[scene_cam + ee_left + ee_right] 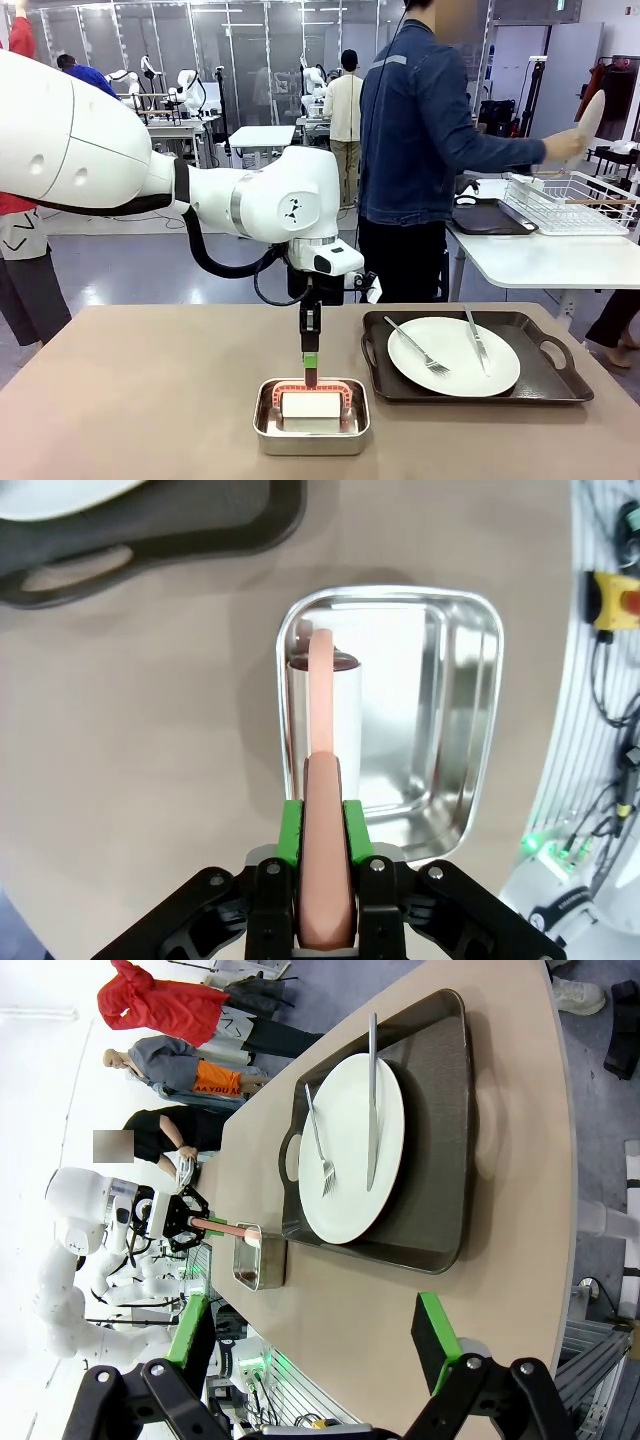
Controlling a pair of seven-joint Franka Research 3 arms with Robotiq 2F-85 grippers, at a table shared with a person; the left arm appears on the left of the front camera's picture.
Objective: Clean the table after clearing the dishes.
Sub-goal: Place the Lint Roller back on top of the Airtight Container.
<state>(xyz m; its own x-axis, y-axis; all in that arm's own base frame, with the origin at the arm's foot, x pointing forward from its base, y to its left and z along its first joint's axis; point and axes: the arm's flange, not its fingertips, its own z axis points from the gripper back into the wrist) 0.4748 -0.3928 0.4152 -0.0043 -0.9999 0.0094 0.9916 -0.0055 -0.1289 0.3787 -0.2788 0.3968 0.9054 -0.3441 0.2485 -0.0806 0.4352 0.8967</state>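
L gripper (322, 825) on pink handle (321, 700); plate (455, 352) to its right.

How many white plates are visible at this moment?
2. One plate lies on the dark tray on the beige table, bearing a fork and knife. A second plate is in the person's hand above the wire rack. Others may be hidden there.

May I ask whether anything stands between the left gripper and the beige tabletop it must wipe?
A dark brown handled tray carrying a round white plate, metal fork and knife occupies the tabletop on the right, and a small steel pan sits beneath the left gripper, shut on a pink handle.
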